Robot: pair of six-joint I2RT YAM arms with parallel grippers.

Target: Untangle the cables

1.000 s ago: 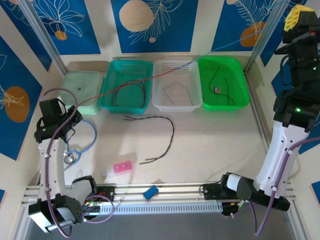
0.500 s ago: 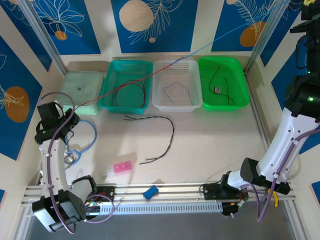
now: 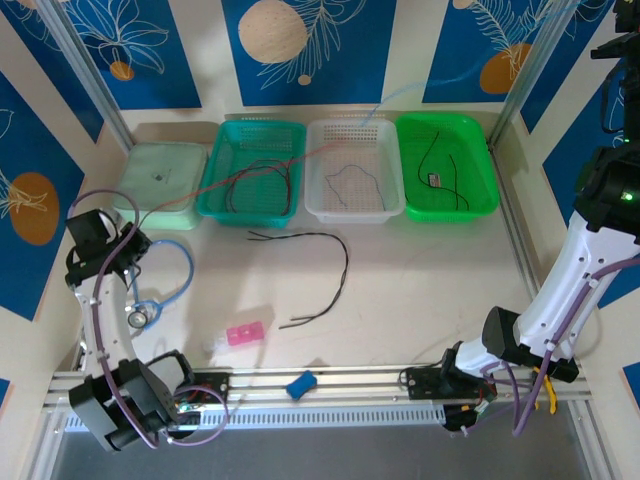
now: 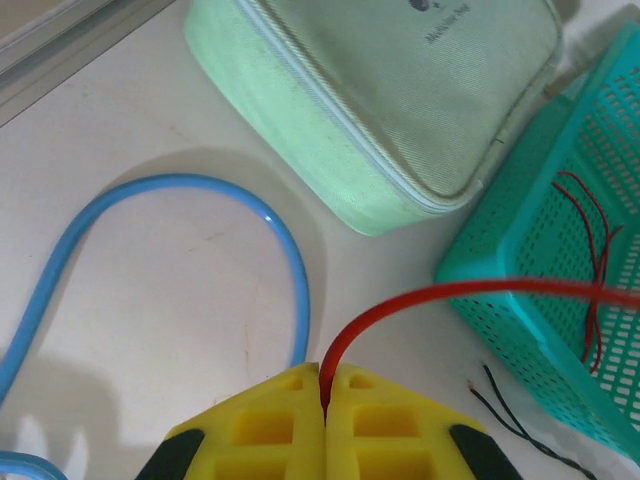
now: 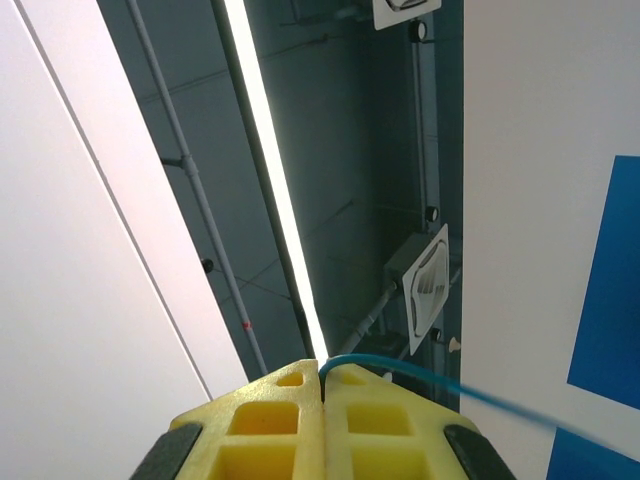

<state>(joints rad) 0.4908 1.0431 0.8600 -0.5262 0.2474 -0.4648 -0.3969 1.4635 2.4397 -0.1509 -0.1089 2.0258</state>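
Red cable [image 4: 480, 288] pinched in left claw [image 4: 323, 378]; blue cable [image 5: 480, 398] pinched in right claw [image 5: 322, 376].

Robot lab cell: aluminium rail [image 3: 340, 375], printed backdrop panels [image 3: 300, 50].

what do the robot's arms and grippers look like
The left arm and right arm have white links, black joints and thick purple cables; a green light glows on the right. The left gripper and right gripper have blocky yellow fingers with square recesses.

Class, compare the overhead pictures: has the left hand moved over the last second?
Yes. The left hand, shut on the red cable, has shifted slightly left, away from the pale green case.
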